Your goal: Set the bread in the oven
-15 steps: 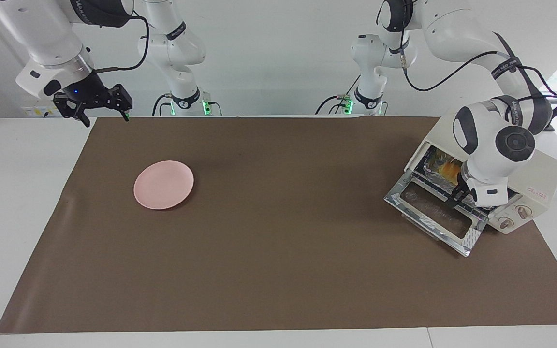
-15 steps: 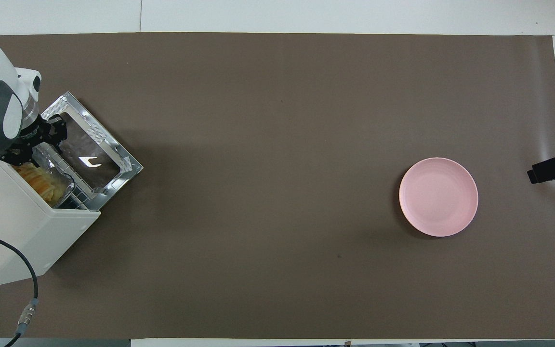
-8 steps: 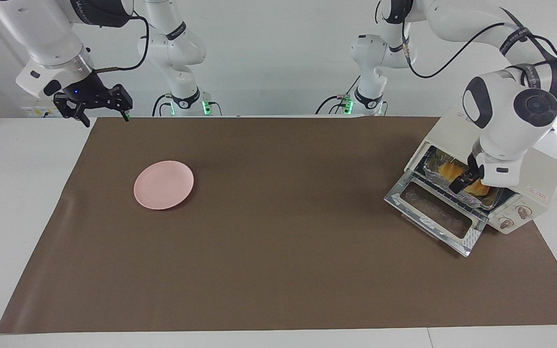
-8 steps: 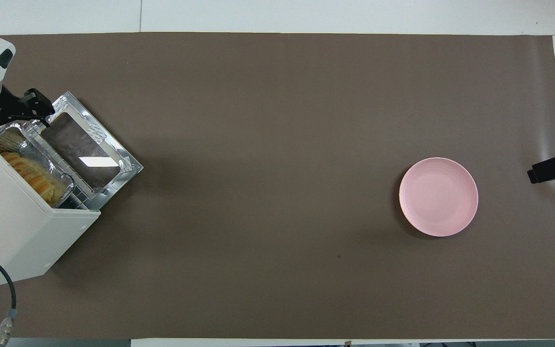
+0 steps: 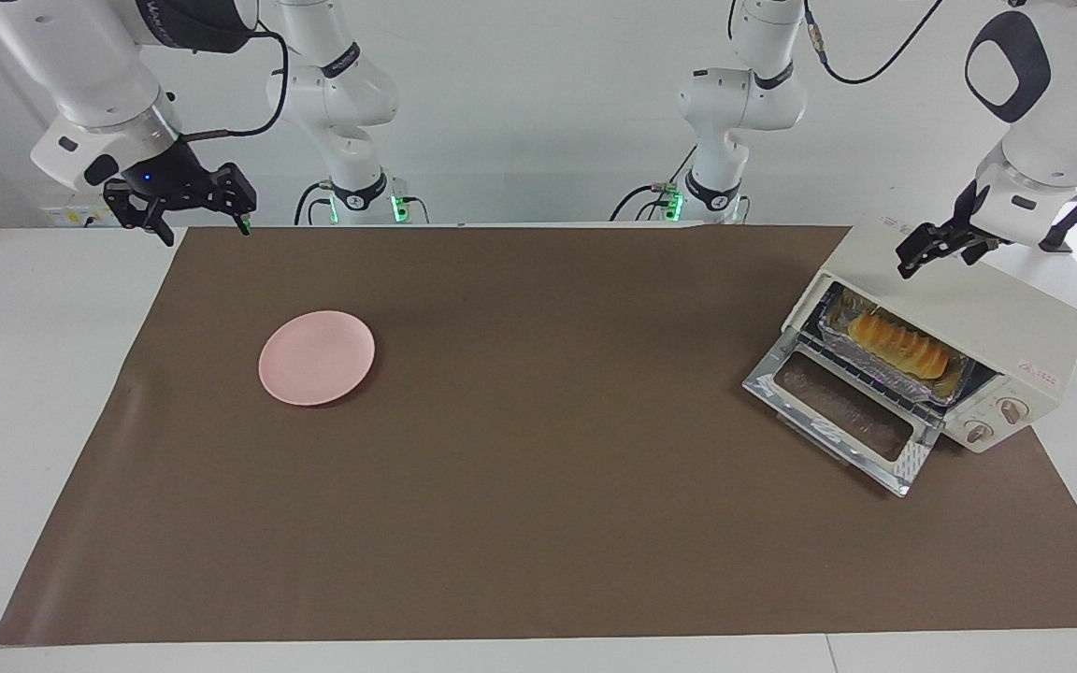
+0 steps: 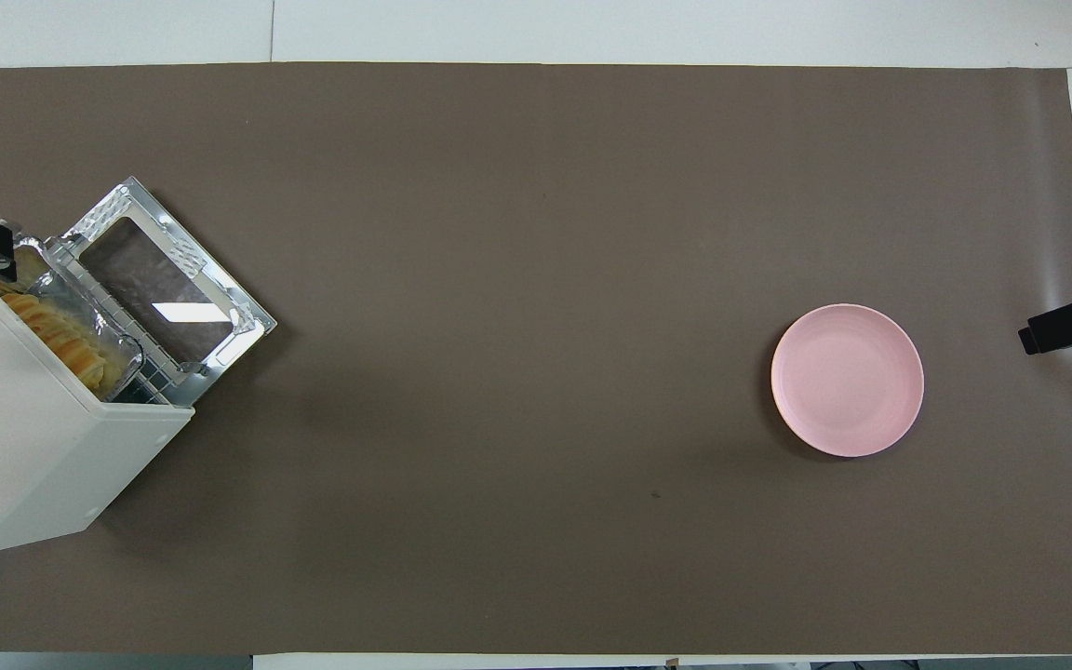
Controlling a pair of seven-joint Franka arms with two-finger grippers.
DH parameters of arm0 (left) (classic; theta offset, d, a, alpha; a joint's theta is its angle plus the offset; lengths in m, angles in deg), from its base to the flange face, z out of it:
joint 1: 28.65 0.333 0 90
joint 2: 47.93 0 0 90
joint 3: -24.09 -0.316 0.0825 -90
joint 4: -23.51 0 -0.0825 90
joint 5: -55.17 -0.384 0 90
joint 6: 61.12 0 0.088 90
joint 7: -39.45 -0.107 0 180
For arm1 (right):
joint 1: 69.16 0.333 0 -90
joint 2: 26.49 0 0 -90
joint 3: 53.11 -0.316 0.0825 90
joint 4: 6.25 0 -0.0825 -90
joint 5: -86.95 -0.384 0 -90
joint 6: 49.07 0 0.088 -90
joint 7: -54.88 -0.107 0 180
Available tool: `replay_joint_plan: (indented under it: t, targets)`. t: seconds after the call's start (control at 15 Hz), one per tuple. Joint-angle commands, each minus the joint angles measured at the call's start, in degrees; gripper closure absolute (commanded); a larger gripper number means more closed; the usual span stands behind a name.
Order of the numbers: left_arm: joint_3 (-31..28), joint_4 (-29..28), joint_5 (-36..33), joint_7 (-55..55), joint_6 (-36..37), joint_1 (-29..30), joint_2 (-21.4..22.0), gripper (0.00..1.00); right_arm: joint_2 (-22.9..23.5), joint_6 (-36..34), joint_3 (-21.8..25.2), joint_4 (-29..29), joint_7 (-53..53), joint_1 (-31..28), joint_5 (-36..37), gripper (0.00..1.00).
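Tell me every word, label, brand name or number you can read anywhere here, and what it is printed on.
Nothing here can be read for certain.
Oven: small red print on its top corner near the knobs, and a label on top near the left gripper; both too small to read.
Right arm's upper link: pale lettering, cut off and too blurred to read.
Bread, foil tray, pink plate, brown mat: no text.
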Motion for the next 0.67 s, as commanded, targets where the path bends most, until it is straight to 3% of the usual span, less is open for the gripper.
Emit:
replay_joint_plan:
  t: [0.0, 0.4, 0.6]
  targets:
    - [7.26, -6.21, 0.65, -0.52, -0.24, 4.64, 4.32, 0.0, -0.91, -0.6, -0.65, 0.62, 0.8, -0.87, 0.55, 0.0]
    - [8.15, -7.0, 0.73, 3.96, -2.18, 3.68, 4.41, 0.0, -0.91, -0.6, -0.65, 0.62, 0.8, -0.87, 0.55, 0.0]
    - [13.23, -5.51, 0.73, 3.61, -0.51, 7.0, 4.15, 0.0, -0.91, -0.6, -0.74, 0.62, 0.8, -0.87, 0.55, 0.0]
